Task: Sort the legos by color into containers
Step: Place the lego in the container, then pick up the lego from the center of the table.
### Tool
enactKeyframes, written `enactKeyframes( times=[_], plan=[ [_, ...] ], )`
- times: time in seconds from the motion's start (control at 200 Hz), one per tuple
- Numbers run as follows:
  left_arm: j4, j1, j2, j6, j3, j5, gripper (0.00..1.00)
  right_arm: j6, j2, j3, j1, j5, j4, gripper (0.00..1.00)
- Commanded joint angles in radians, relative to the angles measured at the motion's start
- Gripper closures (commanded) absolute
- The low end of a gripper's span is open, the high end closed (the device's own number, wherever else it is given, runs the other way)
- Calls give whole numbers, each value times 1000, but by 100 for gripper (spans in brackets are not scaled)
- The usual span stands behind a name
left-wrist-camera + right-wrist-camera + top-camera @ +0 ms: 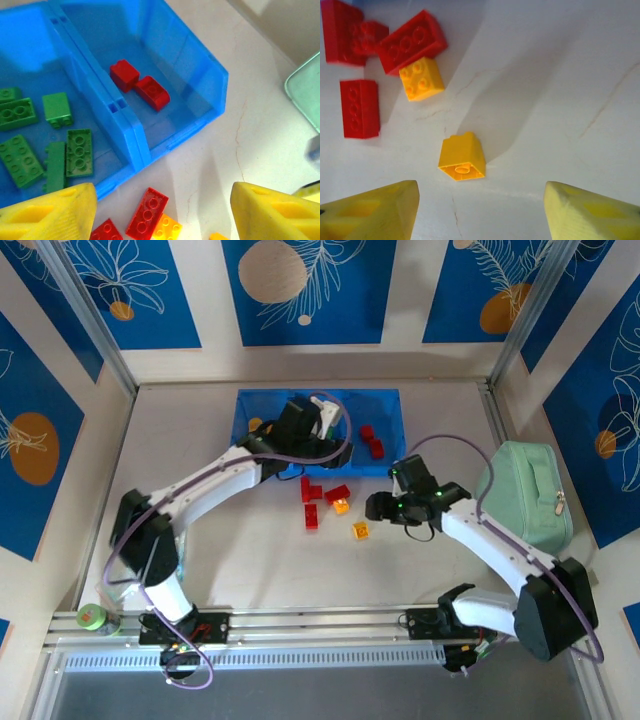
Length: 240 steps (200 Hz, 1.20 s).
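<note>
The sort is partly done. In the left wrist view, several flat green studded plastic bricks (30, 145) lie in the middle compartment of the translucent blue plastic three-compartment tray (200, 75). Two small red plastic bricks (140, 84) sit touching each other in the compartment at their 3 o'clock.

More bricks wait on the pale table (250, 560), just off the tray's 6 o'clock edge. Seen from above, they are four loose red studded bricks (311, 518) and two orange-yellow ones.

The left gripper (322, 436) hangs over the tray's near wall with its yellow fingers (50, 212) spread wide and nothing between them.

The right gripper (480, 200) hovers low over the table, its fingers equally wide apart and empty. It is lined up on a tipped-over orange-yellow plastic brick (462, 156) whose hollow underside faces the camera. That brick lies just ahead at 12 o'clock, apart from a studded orange-yellow square brick (421, 78) at its 11 o'clock, which touches a long red brick (412, 40).

The step in hand looks like picking up the tipped brick. The next move probably calls for a straight descent that brings a finger down on each side, then a firm close, since the slanted faces could slip. The carry must then clear the left arm, and the brick belongs in a compartment away from the red and green ones.

A pale green zipped fabric pouch (525, 495) lies at 3 o'clock of the right arm, out of the way.
</note>
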Motion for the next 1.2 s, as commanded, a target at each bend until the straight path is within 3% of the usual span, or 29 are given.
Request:
enactKeyframes(
  times=[0.0,0.21,0.565,0.675,0.851,1.196],
  plan=[
    [68,-3,-86,5,-79,-60,28,-15,86,55,66,71,-25,32],
    [87,21,-253,-25,-268,-119,26,-4,250,124,159,116,-49,31],
    [103,68,-427,-117,-568,-161,26,23,454,221,231,221,-126,36],
    [109,77,-457,-141,-643,-163,26,24,491,240,242,228,-138,42],
    [114,79,-510,-174,-738,-169,26,37,503,295,282,261,-174,68],
    [42,79,-660,-240,-865,-181,27,-38,526,593,275,218,-213,69]
  ],
)
